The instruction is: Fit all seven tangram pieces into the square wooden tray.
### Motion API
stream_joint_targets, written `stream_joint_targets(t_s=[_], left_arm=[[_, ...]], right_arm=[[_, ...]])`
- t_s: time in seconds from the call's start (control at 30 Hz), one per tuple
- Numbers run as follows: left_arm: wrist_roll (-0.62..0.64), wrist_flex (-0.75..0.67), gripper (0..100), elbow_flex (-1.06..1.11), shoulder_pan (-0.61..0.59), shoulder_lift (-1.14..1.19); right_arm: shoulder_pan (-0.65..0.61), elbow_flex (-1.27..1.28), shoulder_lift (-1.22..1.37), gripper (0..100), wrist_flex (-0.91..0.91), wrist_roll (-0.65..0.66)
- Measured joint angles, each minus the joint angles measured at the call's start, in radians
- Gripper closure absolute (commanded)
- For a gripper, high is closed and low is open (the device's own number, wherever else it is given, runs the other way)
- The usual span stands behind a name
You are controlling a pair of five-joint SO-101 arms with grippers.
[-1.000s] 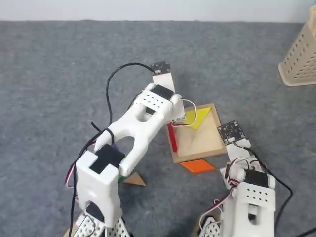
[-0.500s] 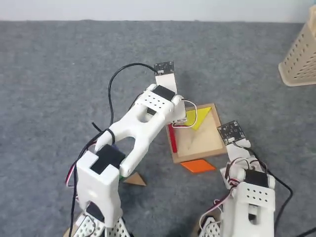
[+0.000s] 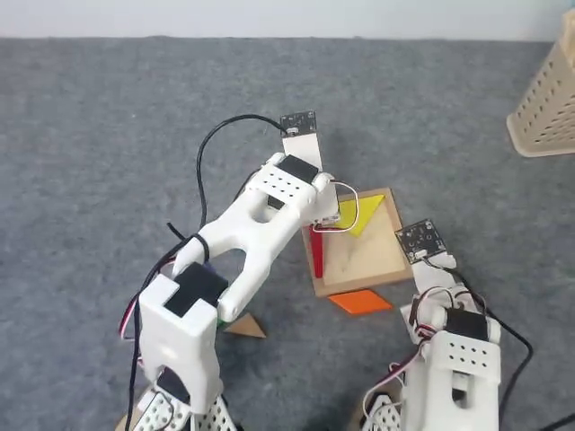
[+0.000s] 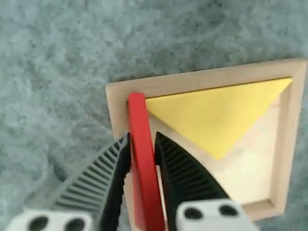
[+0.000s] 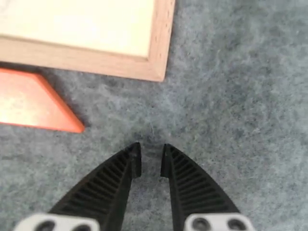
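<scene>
The square wooden tray [image 3: 375, 269] lies right of centre on the grey carpet, with a yellow triangle [image 3: 366, 215] flat in its far corner. My left gripper [image 4: 143, 139] is shut on a red piece [image 4: 144, 163], which stands on edge just inside the tray's rim [image 4: 115, 103], beside the yellow triangle [image 4: 216, 113]. From above, the red piece [image 3: 312, 250] shows along the tray's left side. An orange parallelogram [image 3: 361, 302] lies on the carpet in front of the tray. My right gripper [image 5: 151, 159] hovers over bare carpet near the tray's corner [image 5: 159, 53], almost closed and empty.
A brown triangle [image 3: 244, 326] lies on the carpet beside the left arm [image 3: 260, 224]. A perforated beige container [image 3: 548, 90] stands at the far right. The orange parallelogram [image 5: 29, 103] lies close beside my right gripper. Open carpet spreads to the left and far side.
The left wrist has shifted slightly to the right with the red piece still in its grip. The right arm has not moved.
</scene>
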Motion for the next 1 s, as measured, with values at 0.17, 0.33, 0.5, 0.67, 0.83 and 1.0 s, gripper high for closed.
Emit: stream_joint_targets(t_s=[0.17, 0.33, 0.5, 0.67, 0.83, 1.0], left_arm=[[0.000, 0.015, 92, -0.055, 0.000, 0.000], [0.000, 0.015, 92, -0.071, 0.028, 0.000], [0.000, 0.015, 92, -0.074, 0.046, 0.000], [-0.055, 0.015, 92, -0.103, 0.052, 0.000], [-0.161, -0.006, 92, -0.095, 0.083, 0.000], [-0.169, -0.009, 92, -0.052, 0.097, 0.000]], right_arm=[[0.000, 0.000, 0.000, 90.5, 0.000, 0.000], [0.000, 0.000, 0.000, 90.4, 0.000, 0.000], [0.000, 0.000, 0.000, 90.6, 0.000, 0.000], [0.000, 0.000, 0.000, 90.7, 0.000, 0.000], [0.000, 0.000, 0.000, 90.8, 0.000, 0.000], [0.000, 0.000, 0.000, 90.8, 0.000, 0.000]])
